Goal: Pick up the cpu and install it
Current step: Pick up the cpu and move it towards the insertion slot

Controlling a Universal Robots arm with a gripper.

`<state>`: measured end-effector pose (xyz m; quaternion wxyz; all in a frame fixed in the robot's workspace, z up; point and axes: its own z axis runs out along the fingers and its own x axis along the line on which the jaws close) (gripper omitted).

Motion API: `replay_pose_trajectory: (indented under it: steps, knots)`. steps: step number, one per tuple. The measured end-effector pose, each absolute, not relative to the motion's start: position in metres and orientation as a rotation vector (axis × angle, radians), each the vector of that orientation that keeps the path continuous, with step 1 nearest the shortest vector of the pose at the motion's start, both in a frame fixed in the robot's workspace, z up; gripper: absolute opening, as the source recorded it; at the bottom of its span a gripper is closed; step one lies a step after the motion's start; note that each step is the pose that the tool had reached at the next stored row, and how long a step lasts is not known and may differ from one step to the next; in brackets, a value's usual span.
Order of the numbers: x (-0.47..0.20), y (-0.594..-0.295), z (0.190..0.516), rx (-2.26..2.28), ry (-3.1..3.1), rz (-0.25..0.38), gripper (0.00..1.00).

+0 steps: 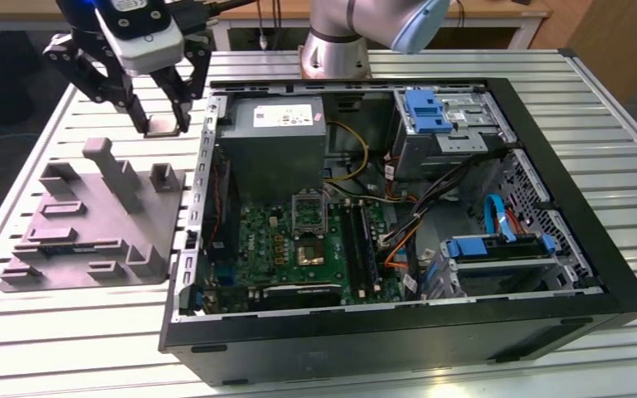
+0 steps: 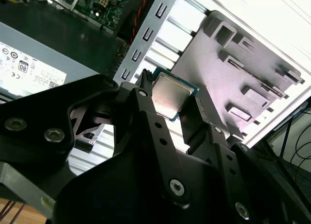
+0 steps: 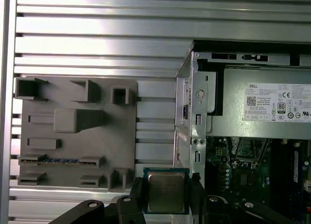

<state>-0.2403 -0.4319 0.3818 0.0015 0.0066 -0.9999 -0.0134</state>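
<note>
**CPU clamped in gripper, off the fixture**

Gripper (image 1: 163,126) has its 2 fingers (image 3: 137,194) closed on opposite edges of the cpu (image 3: 166,191), silver top facing both wrist cams. In the exterior view it hangs above the slatted table (image 1: 75,348), betw. the grey-purple fixture (image 1: 86,224) and the open PC case (image 1: 407,340), near the power supply (image 1: 279,137). Motherboard socket (image 1: 309,222) is well apart.
</note>
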Motion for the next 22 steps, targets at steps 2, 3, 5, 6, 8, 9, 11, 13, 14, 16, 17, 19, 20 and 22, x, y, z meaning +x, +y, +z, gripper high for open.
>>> replay_pose_trajectory:
  steps: [2,3,5,6,8,9,11,13,14,16,17,19,20,22]
  knots:
    - [-0.237,-0.432,0.382,0.021,-3.138,-0.042,0.47]
    - [-0.235,-0.432,0.382,0.021,-3.138,-0.042,0.47]
    - [-0.231,-0.432,0.382,0.021,-3.138,-0.042,0.47]
    - [-0.229,-0.432,0.382,0.021,-3.138,-0.042,0.47]
    - [-0.227,-0.432,0.382,0.02,-3.138,-0.042,0.47]
    - [-0.227,-0.432,0.381,0.019,-3.138,-0.042,0.47]
    - [-0.227,-0.433,0.381,0.017,-3.138,-0.042,0.47]
    - [-0.226,-0.434,0.381,0.014,-3.138,-0.042,0.47]
    - [-0.226,-0.435,0.38,0.012,-3.138,-0.041,0.47]
    - [-0.226,-0.435,0.38,0.009,-3.138,-0.041,0.47]
    - [-0.226,-0.435,0.38,0.008,-3.138,-0.041,0.47]
    - [-0.226,-0.435,0.38,0.007,-3.138,-0.04,0.47]
    - [-0.226,-0.435,0.38,0.007,-3.138,-0.04,0.47]
    - [-0.224,-0.435,0.38,0.007,-3.138,-0.04,0.47]
